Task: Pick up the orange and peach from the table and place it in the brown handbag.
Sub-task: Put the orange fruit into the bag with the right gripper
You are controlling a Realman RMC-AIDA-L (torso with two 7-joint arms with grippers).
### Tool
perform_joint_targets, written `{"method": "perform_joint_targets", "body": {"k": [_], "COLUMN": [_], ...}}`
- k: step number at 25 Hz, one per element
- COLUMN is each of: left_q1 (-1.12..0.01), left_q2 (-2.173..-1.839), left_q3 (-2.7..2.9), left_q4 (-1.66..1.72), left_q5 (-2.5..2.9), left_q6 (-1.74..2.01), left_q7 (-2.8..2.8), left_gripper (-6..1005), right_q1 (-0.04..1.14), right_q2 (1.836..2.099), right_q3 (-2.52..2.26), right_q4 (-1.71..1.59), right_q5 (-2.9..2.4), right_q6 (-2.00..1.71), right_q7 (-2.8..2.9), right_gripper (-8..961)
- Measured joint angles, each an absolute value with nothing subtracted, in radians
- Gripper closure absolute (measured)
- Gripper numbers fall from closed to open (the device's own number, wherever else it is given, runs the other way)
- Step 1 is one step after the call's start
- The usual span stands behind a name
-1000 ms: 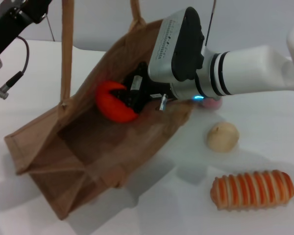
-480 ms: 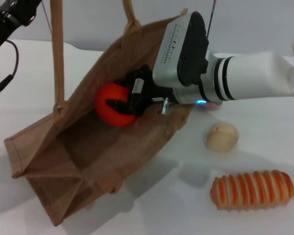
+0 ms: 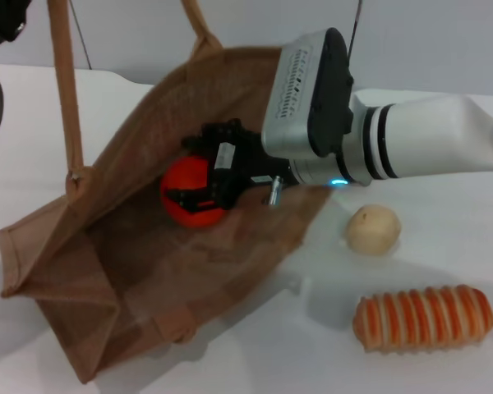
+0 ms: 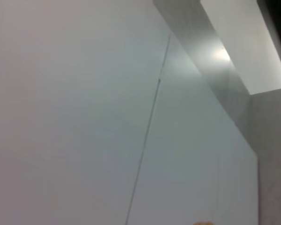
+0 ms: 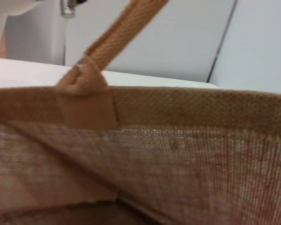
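Jute all over this one: the brown handbag (image 3: 148, 271) lies tipped on the white bench (image 3: 255, 353), mouth gaping toward the upper right of the head frame, filling the left half. The right gripper (image 3: 199, 190) has reached in through that mouth from the right, and its black fingers (image 3: 187, 196) are opening around the orange (image 3: 187, 197), so the fruit sits inside the bag, just past the rim and, as far as I can tell, a little off the bottom fabric.

Key relation for me: the orange is dead between the fingers, with the bag's deep end lying down-left of it. I'm just letting go now so it rolls that way.

One handle (image 3: 64, 90) runs up to the upper left corner, where a bit of the left arm (image 3: 2, 23) shows; its fingers are out of sight, so can't tell their state.

Can't spot the peach anywhere, probably hidden behind the right arm. A beige ball (image 3: 373, 229) and a striped loaf (image 3: 423, 318) sit at the lower right, well apart from the bag.
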State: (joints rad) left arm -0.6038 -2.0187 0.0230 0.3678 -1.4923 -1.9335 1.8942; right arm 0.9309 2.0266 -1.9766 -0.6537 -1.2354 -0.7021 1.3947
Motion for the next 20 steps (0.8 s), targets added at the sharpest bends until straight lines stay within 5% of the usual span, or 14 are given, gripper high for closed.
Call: {"method": "perform_joint_targets", "body": {"k": [20], "left_q1": [-0.534], "left_q2": [-2.019], "left_q3": [-0.062], "left_q4": [0.372], "left_q5": [-1.539], "left_q6": [-1.88], "left_q7": [1.9], "left_gripper": [875], "right_q1": [0.719], "right_q2": [1.955], "right_q3": [-1.605], "right_q4": [-0.68], "right_q5": [-1.241], "right_q6": [-1.129], "right_q7": [1.303], "right_gripper": [163]}}
